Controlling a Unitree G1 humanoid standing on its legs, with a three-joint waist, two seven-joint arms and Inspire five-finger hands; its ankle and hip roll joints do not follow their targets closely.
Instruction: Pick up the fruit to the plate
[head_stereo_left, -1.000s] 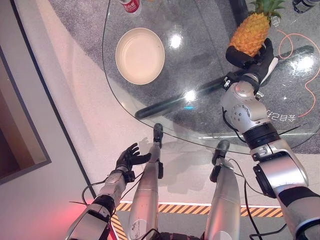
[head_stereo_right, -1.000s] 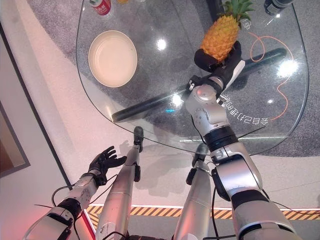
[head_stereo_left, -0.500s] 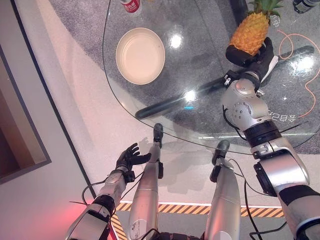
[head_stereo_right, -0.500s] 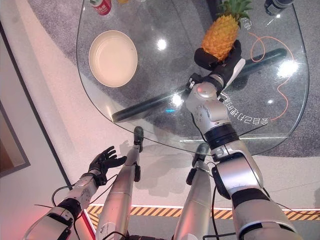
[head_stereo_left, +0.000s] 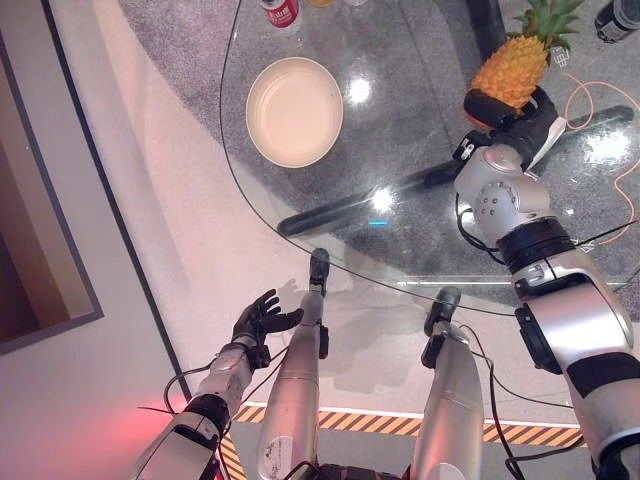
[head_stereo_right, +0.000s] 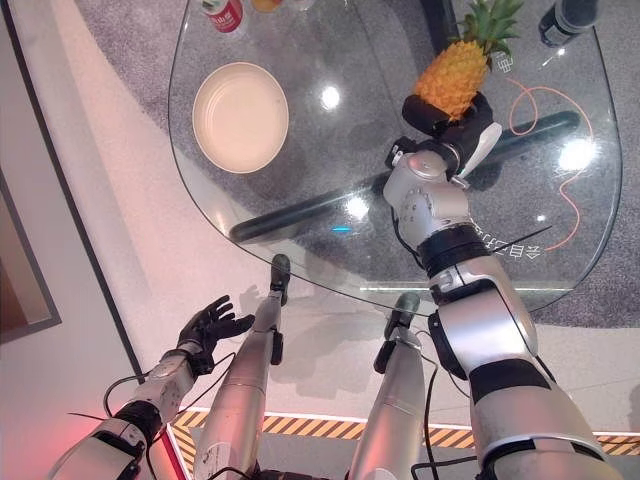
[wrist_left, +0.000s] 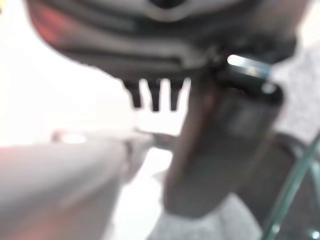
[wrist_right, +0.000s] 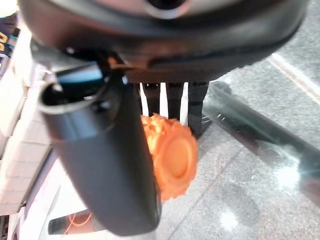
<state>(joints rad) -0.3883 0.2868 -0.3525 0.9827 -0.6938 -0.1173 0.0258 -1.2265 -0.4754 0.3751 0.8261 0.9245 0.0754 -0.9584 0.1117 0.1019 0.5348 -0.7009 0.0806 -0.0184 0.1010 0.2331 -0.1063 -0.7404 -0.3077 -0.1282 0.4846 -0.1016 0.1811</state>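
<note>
A pineapple (head_stereo_left: 510, 70) with a green crown leans at the far right of the glass table (head_stereo_left: 400, 130). My right hand (head_stereo_left: 503, 108) is closing on its lower end. In the right wrist view the thumb (wrist_right: 110, 165) and fingers (wrist_right: 170, 105) stand around the orange base of the pineapple (wrist_right: 172, 157). An empty cream plate (head_stereo_left: 294, 111) sits on the far left part of the table, well away from the fruit. My left hand (head_stereo_left: 262, 318) hangs open, low over the floor below the table's near edge.
A red can (head_stereo_left: 282, 12) stands just beyond the plate at the table's far edge. A dark bottle (head_stereo_left: 618, 15) stands at the far right corner. An orange cable (head_stereo_left: 600, 90) and a dark bar (head_stereo_left: 350, 205) show under the glass.
The whole picture has shifted slightly, so the camera moved. My right hand has begun to close on the pineapple's base. The left hand has stayed where it was.
</note>
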